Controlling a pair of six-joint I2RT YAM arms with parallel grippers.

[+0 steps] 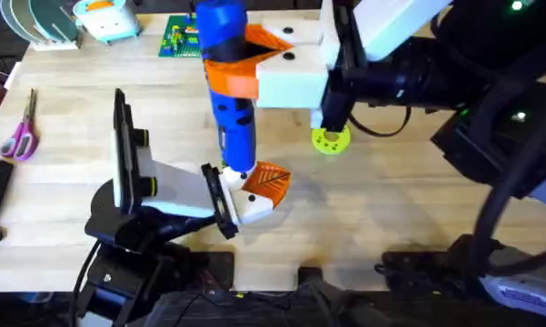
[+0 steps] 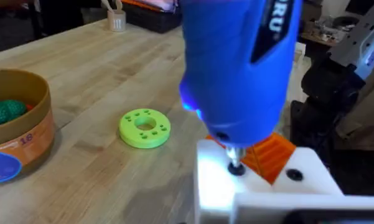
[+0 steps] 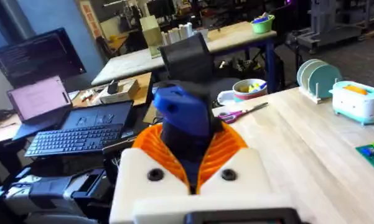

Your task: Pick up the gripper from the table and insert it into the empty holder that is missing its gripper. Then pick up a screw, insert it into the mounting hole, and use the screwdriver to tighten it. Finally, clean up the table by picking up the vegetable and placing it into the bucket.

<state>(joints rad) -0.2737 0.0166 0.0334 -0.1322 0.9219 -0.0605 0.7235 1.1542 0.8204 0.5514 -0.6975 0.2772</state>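
The step in hand looks like tightening the screw. The table [image 1: 391, 209] carries the work near the middle of its near edge. The right gripper [image 3: 190, 165] is closed on the screwdriver [image 1: 229, 86], with its orange pads [image 3: 230, 146] on both sides of the blue body. The screwdriver's long axis stands steeply. Its butt is up and toward the far edge, and its bit points down and toward the near edge.

In the left wrist view the bit meets the top face of the holder [image 2: 267, 186], just beside the orange gripper piece [image 2: 275, 152] seated in it. The holder is at the end of the left gripper [image 1: 247, 204]; I cannot tell whether that gripper is open or closed.

To do this well, the bit probably needs to stay in line with the hole. Press straight along the tool's axis, so the tip does not skid across the white plastic. The left arm should hold the holder steady against the twist. Stop once the screw seats, as the plastic could strip.

The bucket [image 2: 18, 134] stands apart from the work, with a green disc [image 2: 144, 128] on the table between them. The vegetable [image 2: 5, 112] seems to lie on the table still, mostly hidden behind the screwdriver. The screw is hidden under the bit.
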